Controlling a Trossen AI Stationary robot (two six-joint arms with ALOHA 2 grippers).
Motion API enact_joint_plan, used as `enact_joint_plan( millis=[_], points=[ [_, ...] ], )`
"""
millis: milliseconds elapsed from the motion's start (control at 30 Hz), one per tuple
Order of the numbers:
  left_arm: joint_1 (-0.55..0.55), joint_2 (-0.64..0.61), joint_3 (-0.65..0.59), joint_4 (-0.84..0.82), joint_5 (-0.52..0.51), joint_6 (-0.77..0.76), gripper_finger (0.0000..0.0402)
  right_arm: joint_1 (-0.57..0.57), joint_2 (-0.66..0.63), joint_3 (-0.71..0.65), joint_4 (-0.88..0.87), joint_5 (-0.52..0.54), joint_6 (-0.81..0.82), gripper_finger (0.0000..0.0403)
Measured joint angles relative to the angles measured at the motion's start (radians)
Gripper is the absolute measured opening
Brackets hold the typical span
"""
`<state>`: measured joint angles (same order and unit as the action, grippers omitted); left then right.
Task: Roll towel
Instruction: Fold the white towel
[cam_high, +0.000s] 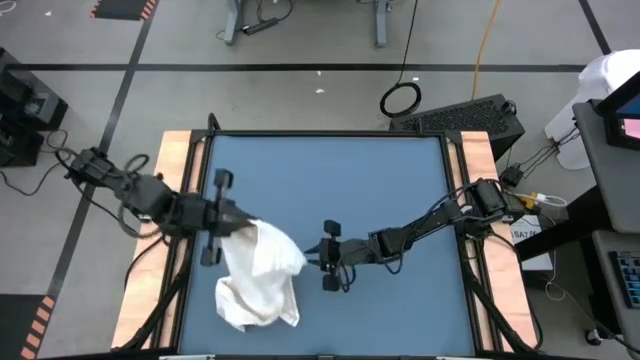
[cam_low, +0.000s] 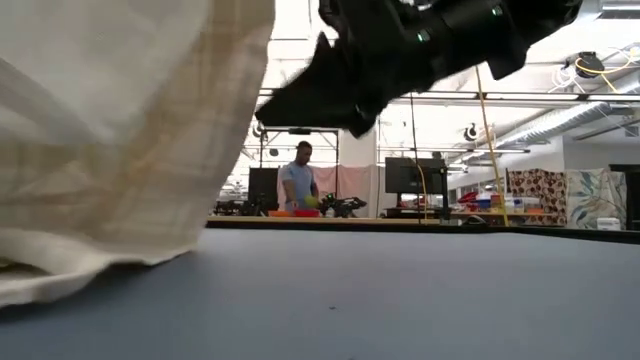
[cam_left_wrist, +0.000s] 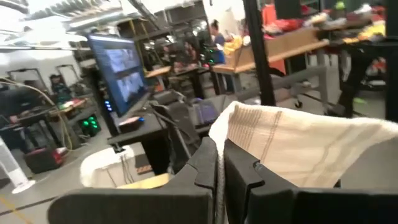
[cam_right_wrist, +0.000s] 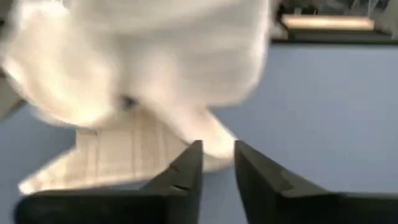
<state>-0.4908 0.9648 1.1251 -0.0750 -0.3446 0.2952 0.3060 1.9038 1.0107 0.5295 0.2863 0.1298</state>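
A blue desk (cam_high: 330, 190) carries one towel (cam_high: 258, 275), bunched on its left half; two arms work; the left tool (cam_high: 235, 222) is clamped on the towel's raised edge; the right tool (cam_high: 312, 256), fingers slightly parted and holding nothing, sits just beside the cloth.

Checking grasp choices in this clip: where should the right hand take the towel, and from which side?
The left hand pinches the towel at one edge, lifting it into a crumpled drape. The right hand, fingers slightly apart, sits level just beside it. Best bet: the free hanging edge facing it, approached sideways from the table's middle.
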Motion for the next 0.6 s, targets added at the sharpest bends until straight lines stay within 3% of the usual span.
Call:
enact_joint_plan(
  millis=[233, 367, 467, 600],
  points=[
    [0.030, -0.026, 0.000, -0.029, -0.001, -0.001, 0.0012, 0.017, 0.003, 0.000, 0.177, 0.007, -0.094, 0.0216],
    [0.046, -0.015, 0.000, -0.041, 0.036, -0.002, 0.0012, -0.010, 0.004, 0.000, 0.191, 0.138, -0.082, 0.0249],
    [0.047, -0.009, -0.001, -0.043, 0.057, -0.025, 0.0012, -0.031, 0.005, 0.000, 0.170, 0.151, -0.066, 0.0238],
    [0.046, -0.009, -0.002, -0.047, 0.093, -0.029, 0.0012, -0.032, 0.006, 0.000, 0.144, 0.040, -0.046, 0.0153]
  ],
)
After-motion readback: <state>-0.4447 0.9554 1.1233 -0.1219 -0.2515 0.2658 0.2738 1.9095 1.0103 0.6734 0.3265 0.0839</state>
